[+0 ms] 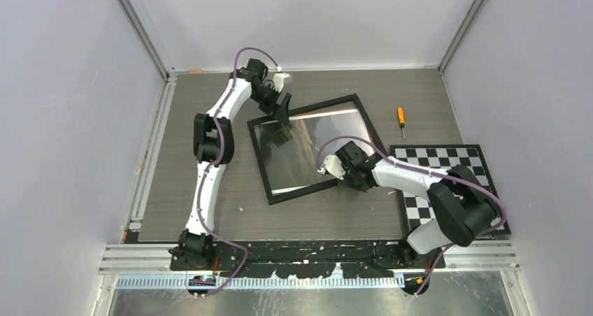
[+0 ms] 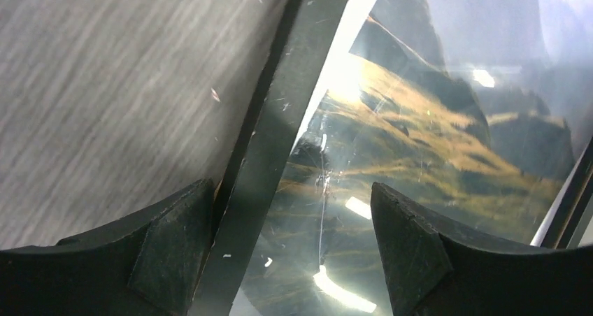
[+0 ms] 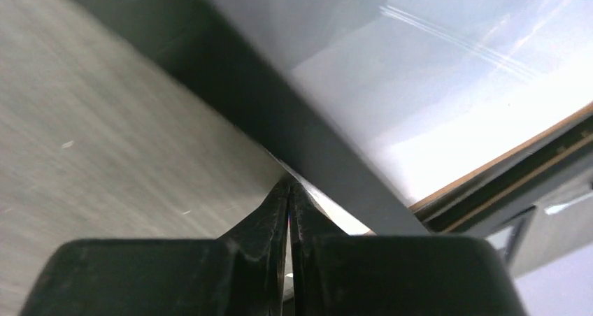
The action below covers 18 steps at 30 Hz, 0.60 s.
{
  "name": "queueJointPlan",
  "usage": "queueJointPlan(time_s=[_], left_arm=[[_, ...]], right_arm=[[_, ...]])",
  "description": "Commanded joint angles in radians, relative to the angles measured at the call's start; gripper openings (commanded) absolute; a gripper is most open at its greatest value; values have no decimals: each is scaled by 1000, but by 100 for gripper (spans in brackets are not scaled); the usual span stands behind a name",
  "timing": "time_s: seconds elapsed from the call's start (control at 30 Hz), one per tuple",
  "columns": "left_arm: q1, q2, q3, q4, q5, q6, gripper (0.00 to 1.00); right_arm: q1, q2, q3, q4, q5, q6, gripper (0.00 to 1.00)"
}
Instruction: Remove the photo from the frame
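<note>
— Starting with the frame (image 2: 269, 141): where does it lie?
— Flat on the grey table (image 1: 315, 218), turned askew, glass side up, between the two arms. The photo (image 2: 419, 134) is inside it, under the glass. Green-brown slopes and dark peaks show in the left wrist view, but glare washes out part of the print, and from above it is mostly reflection.
— And the left gripper (image 2: 290, 187)?
— Spread wide at the frame's far left corner. Its fingers (image 2: 168, 253) straddle the black rim, one over the table side and one over the glass. Whether either pad touches anything I cannot tell, since the bottom edge of the picture crops them.
— What about the right gripper (image 3: 290, 190)?
— It is at the near right edge of the frame, pinched together so that only a thin seam shows between the pads. The tips meet the underside of the dark rim, where a pale sliver shows. The view is blurred, so I cannot say whether that sliver is caught between the tips.
— Is anything else on the table?
— A screwdriver (image 1: 401, 117) with an orange handle lies just beyond the frame's far right corner. A black-and-white checkerboard (image 1: 447, 159) lies to the right, partly hidden by the right arm.
</note>
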<state>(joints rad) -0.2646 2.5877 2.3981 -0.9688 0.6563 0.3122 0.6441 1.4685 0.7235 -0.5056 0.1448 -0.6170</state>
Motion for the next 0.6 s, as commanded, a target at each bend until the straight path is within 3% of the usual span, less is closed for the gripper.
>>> queueJointPlan(time_s=[0.0,0.13,0.57], left_arm=[[2,-43,-63,-263,78,102,84],[15,-92,-153,-301,101,143,84],[27,-348,-597,-202,127,176,81]], right_arm=[[-30,110,-17,106,66,-32,10],[-42,156,30,113,81,-53,11],[-53,330,212,146,72,-122,12]])
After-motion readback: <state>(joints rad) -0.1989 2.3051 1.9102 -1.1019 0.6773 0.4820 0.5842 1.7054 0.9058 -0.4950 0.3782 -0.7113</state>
